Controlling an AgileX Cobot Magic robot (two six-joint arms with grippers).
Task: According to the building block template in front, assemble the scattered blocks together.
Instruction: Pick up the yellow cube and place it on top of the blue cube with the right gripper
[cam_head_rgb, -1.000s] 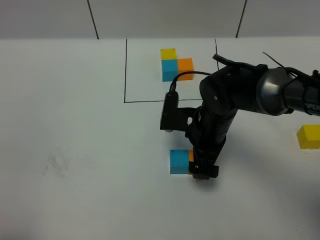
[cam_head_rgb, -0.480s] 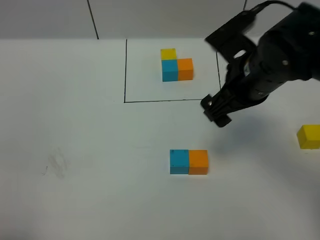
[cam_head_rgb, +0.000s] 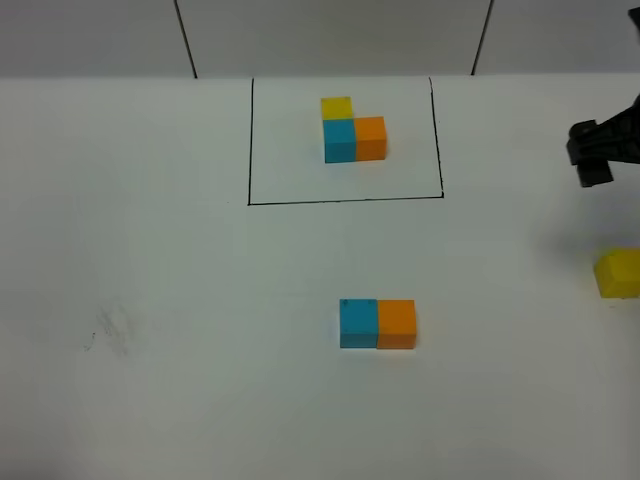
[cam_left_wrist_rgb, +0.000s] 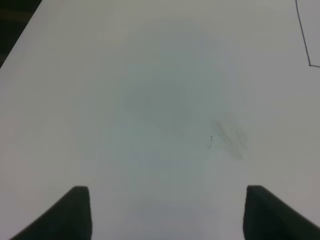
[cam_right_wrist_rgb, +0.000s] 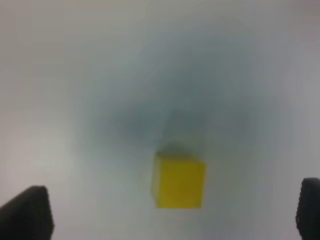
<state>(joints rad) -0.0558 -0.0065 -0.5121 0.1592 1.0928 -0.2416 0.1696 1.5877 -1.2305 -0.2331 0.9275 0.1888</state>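
— Where is the building block template found?

— It is seen close to the far edge of the surface, about midway along it, framed by a thin black outline. Three cubes are joined there in an L: cyan at the corner, yellow touching it on the far-edge side, orange touching it on the right-edge side.

— And where are the scattered blocks placed?

— The cyan block and the orange block are set side by side and touching, between the template and the near edge, the orange one on the right-edge side. The yellow block is left alone at the right edge, well apart from that pair.

— What can be said of the right hand?

— It is held wide and nothing is gripped. In its blurred wrist view the yellow block is seen on the surface ahead, between the lines of the two dark fingertips, touched by neither.

— And the left hand?

— It is likewise spread wide and nothing is held. Bare surface is faced, marked by a faint grey smudge, and a corner of the black outline is caught at the frame's side.
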